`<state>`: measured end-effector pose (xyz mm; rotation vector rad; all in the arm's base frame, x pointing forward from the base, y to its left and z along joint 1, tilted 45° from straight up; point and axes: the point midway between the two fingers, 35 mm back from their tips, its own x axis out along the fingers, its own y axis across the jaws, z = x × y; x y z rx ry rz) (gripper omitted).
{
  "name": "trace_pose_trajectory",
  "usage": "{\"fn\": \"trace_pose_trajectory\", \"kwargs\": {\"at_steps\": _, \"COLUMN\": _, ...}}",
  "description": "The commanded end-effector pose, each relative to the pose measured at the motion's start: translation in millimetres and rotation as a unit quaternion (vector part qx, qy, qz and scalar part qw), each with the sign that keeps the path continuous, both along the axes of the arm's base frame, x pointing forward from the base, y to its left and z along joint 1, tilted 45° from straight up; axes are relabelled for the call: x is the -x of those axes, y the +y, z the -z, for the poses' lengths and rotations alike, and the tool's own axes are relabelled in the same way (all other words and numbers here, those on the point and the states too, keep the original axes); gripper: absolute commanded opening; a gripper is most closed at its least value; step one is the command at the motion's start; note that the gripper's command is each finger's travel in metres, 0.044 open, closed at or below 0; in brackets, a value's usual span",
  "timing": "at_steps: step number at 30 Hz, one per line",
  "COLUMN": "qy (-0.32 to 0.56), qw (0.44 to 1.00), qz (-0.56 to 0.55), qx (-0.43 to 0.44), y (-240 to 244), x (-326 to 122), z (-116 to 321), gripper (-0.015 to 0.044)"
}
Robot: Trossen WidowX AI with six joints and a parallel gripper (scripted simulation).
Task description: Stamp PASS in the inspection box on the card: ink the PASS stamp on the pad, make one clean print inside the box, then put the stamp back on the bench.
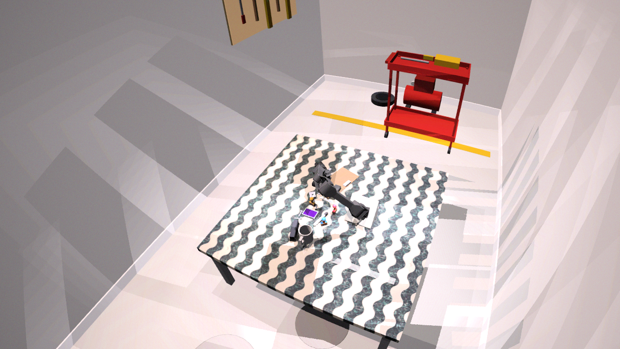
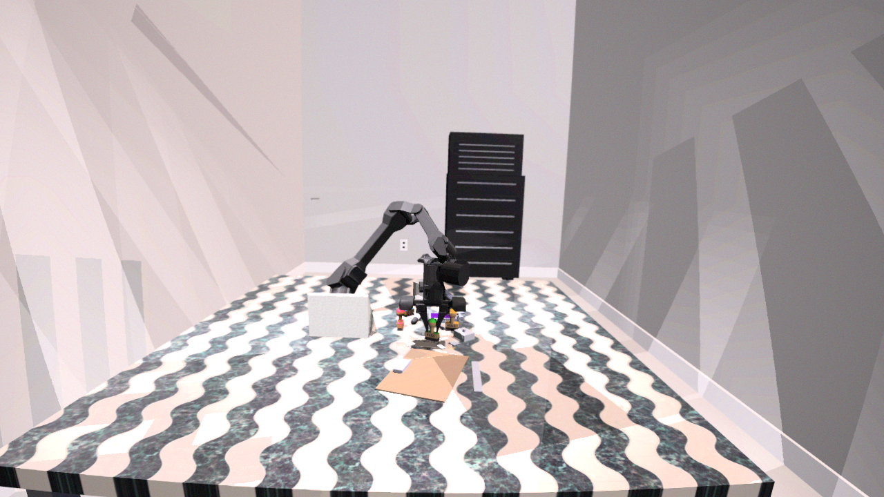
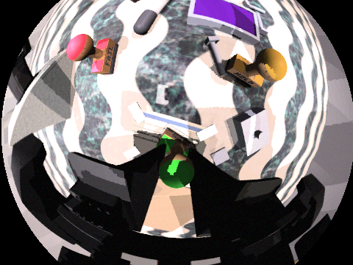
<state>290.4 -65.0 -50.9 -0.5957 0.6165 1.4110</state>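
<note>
My gripper [image 3: 176, 150] [image 2: 431, 327] is shut on the green-knobbed stamp [image 3: 176, 172] [image 2: 431, 322], whose wooden block points down. In the wrist view the block is over the card [image 3: 148, 125], a pale sheet with a blue stripe and white corner pieces. Whether the block touches the card cannot be told, and the inspection box is hidden beneath stamp and fingers. The ink pad [image 3: 228, 15] [image 1: 310, 213] is purple in a grey tray, beyond the card. The FAIL stamp [image 3: 104, 56] has a pink-red knob; the HOLD stamp [image 3: 245, 70] has an orange one.
A grey block [image 3: 250, 132] stands right of the card. A bolt [image 3: 215, 55] lies by the HOLD stamp. A dark-ended tool [image 3: 145, 22], a blue-knobbed stamp [image 1: 323, 220], a mug [image 1: 305, 234] and a tan board [image 2: 423, 377] are also on the table.
</note>
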Motion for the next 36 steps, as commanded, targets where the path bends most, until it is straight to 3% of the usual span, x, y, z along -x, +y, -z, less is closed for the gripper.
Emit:
{"fn": "trace_pose_trajectory", "kwargs": {"at_steps": 1, "qy": -0.003, "qw": 1.000, "qz": -0.003, "qx": 0.003, "y": -2.3, "x": -1.0, "z": -1.9, "gripper": 0.0000}}
{"fn": "trace_pose_trajectory", "kwargs": {"at_steps": 36, "qy": -0.003, "qw": 1.000, "qz": -0.003, "qx": 0.004, "y": -40.1, "x": 1.4, "z": -38.8, "gripper": 0.0000}}
